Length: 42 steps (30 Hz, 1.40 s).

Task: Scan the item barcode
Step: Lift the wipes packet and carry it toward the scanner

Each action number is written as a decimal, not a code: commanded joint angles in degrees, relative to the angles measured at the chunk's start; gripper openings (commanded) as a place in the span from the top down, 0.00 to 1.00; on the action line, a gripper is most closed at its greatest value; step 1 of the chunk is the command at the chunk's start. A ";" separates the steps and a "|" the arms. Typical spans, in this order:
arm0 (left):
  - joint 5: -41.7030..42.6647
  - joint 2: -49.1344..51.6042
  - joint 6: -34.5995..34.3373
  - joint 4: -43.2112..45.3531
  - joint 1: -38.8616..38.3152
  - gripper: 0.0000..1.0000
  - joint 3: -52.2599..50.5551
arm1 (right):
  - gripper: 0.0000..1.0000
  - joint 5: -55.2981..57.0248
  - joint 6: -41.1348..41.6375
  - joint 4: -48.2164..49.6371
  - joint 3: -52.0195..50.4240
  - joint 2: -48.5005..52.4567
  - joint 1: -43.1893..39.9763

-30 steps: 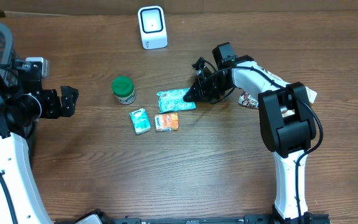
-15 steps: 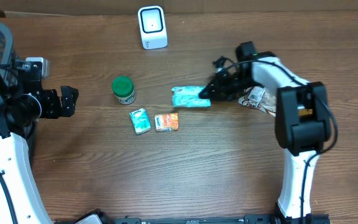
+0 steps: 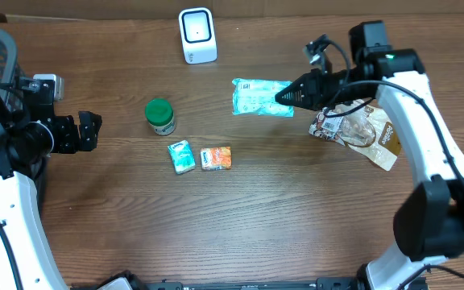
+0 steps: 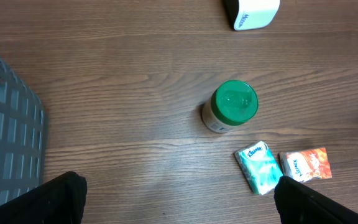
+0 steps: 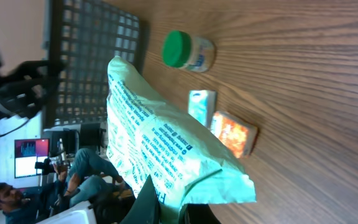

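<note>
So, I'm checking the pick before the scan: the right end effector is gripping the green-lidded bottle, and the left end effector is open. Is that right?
Not quite. The right end effector is gripping the pale green printed pouch, not the green-lidded bottle, which stands on the table; the right wrist view shows the pouch pinched at one end. The left end effector is open.

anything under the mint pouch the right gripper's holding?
Nothing visible. The right gripper holds the mint pouch by one end, and the table shows on every side of it. The patch directly beneath is covered in the overhead, and the wrist view doesn't show it either.
</note>
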 commanded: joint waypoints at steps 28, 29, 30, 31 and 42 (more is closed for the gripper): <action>0.26 0.26 0.46 0.09 0.31 0.01 0.07 | 0.96 -5.22 -1.22 -3.93 0.31 -8.83 -3.61; 0.24 0.26 0.46 0.09 0.31 0.00 0.07 | 0.96 -4.98 -1.22 -3.93 0.31 -8.83 -3.61; 0.26 0.26 0.46 0.09 0.31 0.00 0.07 | 0.96 -4.61 -1.20 -3.93 0.31 -8.83 -3.61; 0.26 0.26 0.46 0.07 0.31 0.00 0.07 | 0.96 -4.37 -1.20 -3.96 0.31 -8.83 -3.61; 0.26 0.26 0.46 0.09 0.31 0.00 0.07 | 0.96 -4.33 -0.90 -3.72 0.33 -8.83 -3.52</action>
